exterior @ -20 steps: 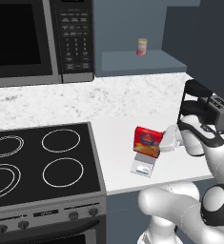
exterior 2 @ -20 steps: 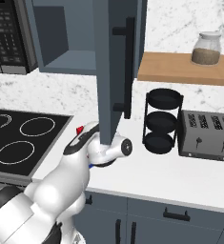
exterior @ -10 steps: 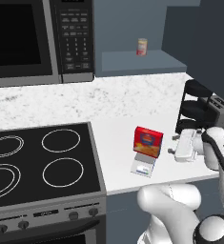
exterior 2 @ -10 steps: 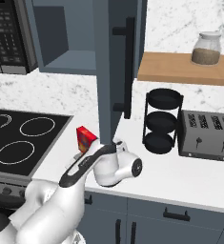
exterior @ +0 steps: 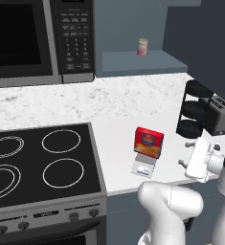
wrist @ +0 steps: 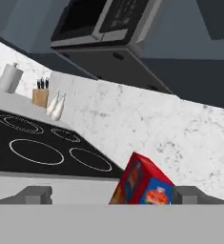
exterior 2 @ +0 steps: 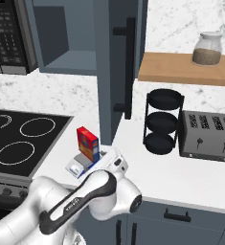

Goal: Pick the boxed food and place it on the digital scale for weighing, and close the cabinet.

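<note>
Boxed food: the boxed food (exterior: 149, 142) stands upright on the digital scale (exterior: 143, 167), near the stove (exterior: 42, 165); the placing seems done.
Gripper: the gripper (exterior: 198, 161) is now to the right of the box, apart from it; one second ago it was close beside it; the fingers (wrist: 36, 194) are spread wide and hold nothing.
Cabinet: the cabinet (exterior 2: 115, 72) door is open; a can (exterior: 142, 47) sits on its shelf.
Meaning: I judge that closing the door remains.
</note>
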Available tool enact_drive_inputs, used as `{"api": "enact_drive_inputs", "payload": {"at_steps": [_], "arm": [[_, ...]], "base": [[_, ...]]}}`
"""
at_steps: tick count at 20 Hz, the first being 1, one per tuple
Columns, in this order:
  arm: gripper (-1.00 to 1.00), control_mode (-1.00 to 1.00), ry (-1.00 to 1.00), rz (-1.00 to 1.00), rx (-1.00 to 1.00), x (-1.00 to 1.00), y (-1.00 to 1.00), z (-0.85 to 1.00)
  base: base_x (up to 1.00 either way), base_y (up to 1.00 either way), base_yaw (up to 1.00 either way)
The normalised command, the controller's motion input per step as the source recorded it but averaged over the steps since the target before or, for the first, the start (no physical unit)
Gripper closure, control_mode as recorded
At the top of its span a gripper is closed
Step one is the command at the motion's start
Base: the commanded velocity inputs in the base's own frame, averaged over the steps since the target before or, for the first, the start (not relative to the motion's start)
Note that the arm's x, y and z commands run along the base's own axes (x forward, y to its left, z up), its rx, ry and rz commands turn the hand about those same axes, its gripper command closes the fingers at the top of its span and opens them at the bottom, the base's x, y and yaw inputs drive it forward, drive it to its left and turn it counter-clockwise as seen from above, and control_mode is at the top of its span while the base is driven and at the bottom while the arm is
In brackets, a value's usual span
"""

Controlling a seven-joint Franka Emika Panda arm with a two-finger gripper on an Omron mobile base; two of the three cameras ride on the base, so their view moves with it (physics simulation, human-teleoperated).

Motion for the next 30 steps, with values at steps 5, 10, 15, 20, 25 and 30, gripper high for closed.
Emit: {"api": "enact_drive_inputs", "payload": {"at_steps": [5, 10, 15, 20, 25, 30], "arm": [[-1.00, -1.00, -0.26, 0.00, 0.11, -0.89, -0.69, 0.79], [-1.00, -1.00, -0.15, 0.00, 0.16, -0.63, -0.86, 0.79], [-1.00, -1.00, -0.12, 0.00, 0.18, -0.11, -0.95, 0.89], [-1.00, -1.00, -0.11, 0.00, 0.20, 0.00, -1.00, 0.54], [-1.00, -1.00, -0.13, 0.02, 0.09, -0.03, -0.84, -0.01], [-1.00, -1.00, -0.08, 0.00, 0.02, 0.00, -0.37, 0.58]], "base": [[0.00, 0.00, 0.00], [0.00, 0.00, 0.00], [0.00, 0.00, 0.00], [0.00, 0.00, 0.00], [0.00, 0.00, 0.00], [0.00, 0.00, 0.00]]}}
